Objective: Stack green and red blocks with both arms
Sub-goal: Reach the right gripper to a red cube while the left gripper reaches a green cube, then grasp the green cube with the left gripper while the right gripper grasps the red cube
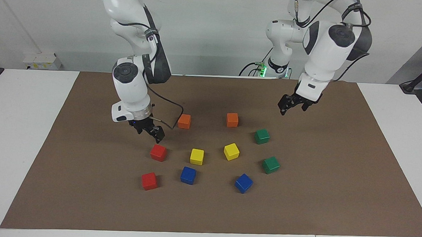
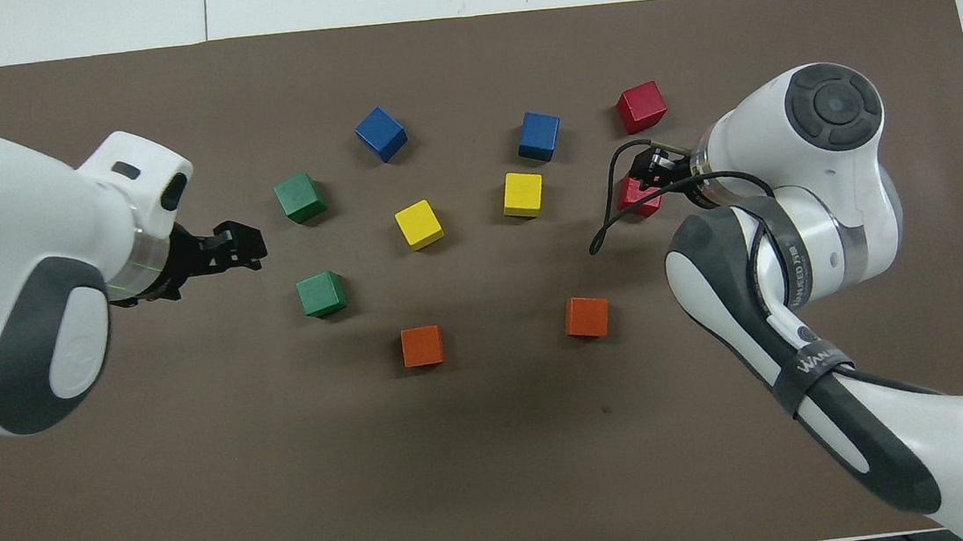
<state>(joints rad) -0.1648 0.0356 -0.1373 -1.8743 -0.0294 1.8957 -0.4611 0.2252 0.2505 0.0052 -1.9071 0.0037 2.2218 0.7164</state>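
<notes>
Two red blocks lie toward the right arm's end of the mat: one (image 1: 158,153) nearer to the robots, also in the overhead view (image 2: 638,202), and one farther (image 1: 149,181) (image 2: 641,107). Two green blocks lie toward the left arm's end: one nearer (image 1: 262,136) (image 2: 321,294) and one farther (image 1: 271,165) (image 2: 299,197). My right gripper (image 1: 149,132) (image 2: 651,170) is open and hangs just above the nearer red block, partly covering it from above. My left gripper (image 1: 293,106) (image 2: 236,245) is open and empty, raised over the mat beside the green blocks.
Two orange cubes (image 1: 184,121) (image 1: 232,119) sit nearest the robots. Two yellow cubes (image 1: 197,156) (image 1: 231,151) lie mid-mat and two blue cubes (image 1: 188,175) (image 1: 243,183) farther out. All rest on a brown mat (image 1: 317,208) on the white table.
</notes>
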